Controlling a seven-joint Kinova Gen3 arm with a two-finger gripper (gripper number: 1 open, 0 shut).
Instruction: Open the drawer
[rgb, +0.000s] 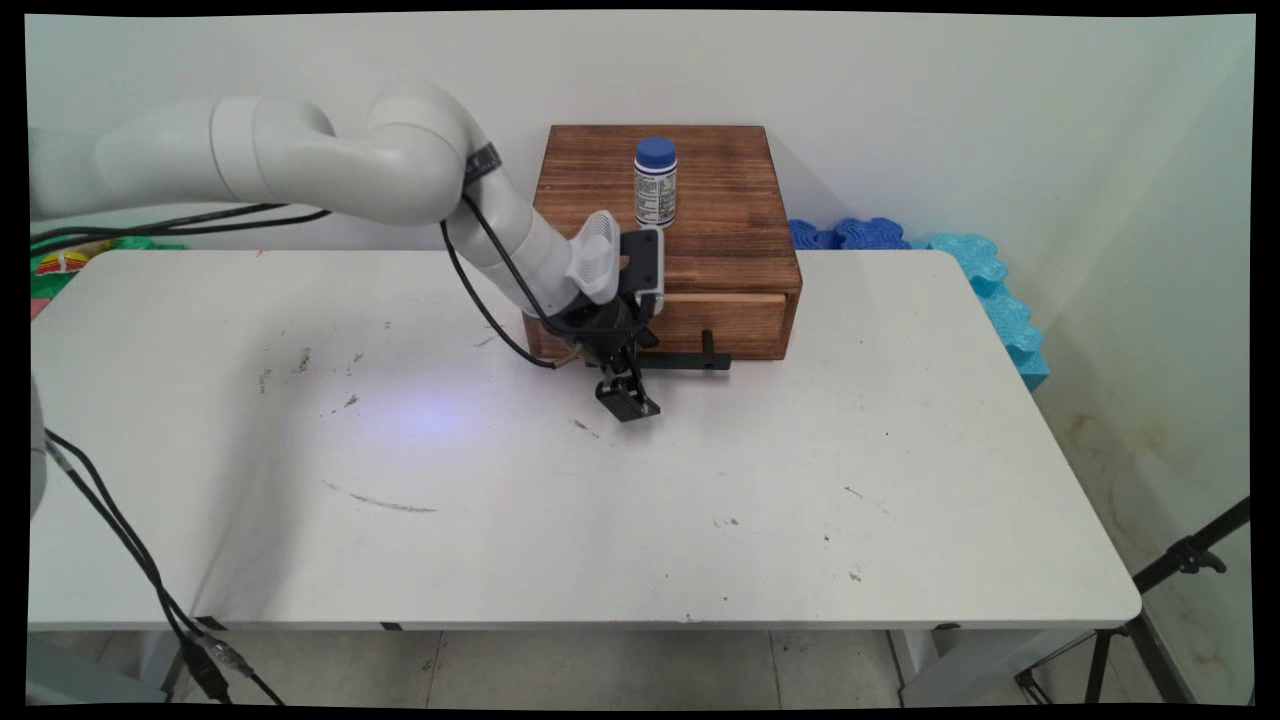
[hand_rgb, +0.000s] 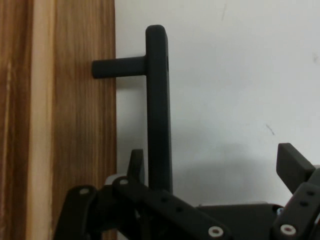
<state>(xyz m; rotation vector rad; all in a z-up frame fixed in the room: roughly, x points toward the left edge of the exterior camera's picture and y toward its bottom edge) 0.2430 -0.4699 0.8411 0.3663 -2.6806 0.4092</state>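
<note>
Wooden box (rgb: 668, 240) and handle (hand_rgb: 158, 107) block rearward; table (rgb: 600, 500) open.

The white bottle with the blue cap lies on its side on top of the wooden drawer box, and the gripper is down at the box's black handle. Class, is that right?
Not quite. In the main view the bottle stands upright on the wooden drawer box. The rest holds: the gripper is at the black handle.
</note>
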